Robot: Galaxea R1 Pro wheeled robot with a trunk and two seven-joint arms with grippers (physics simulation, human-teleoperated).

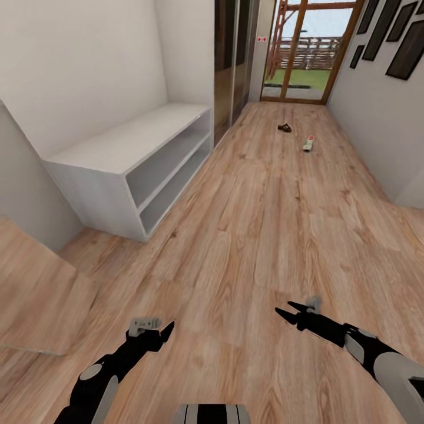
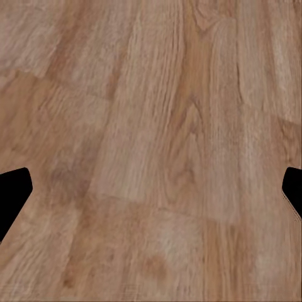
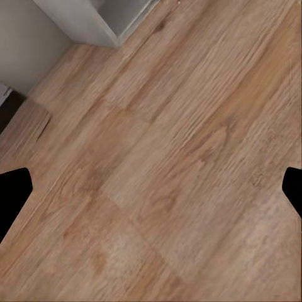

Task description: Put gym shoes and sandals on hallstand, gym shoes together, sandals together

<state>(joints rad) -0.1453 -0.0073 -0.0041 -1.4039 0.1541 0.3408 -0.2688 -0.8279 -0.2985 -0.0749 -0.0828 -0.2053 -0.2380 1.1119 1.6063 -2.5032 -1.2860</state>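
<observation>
In the head view, one sandal [image 1: 284,127] and one gym shoe [image 1: 308,143] lie far up the corridor floor [image 1: 259,235], the hallstand [image 1: 132,168] at left, so roll closer first; both wrist views show fingers spread wide, holding nothing.

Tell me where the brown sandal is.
In the head view, the sandal lies far down the corridor floor, just left of a gym shoe, before the glass door.

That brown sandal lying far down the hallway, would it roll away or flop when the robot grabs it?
The sandal looks low and flat on the floor, so it probably won't roll. It appears small beside the rack, likely light. Its stiffness is unclear from this far away.
</observation>
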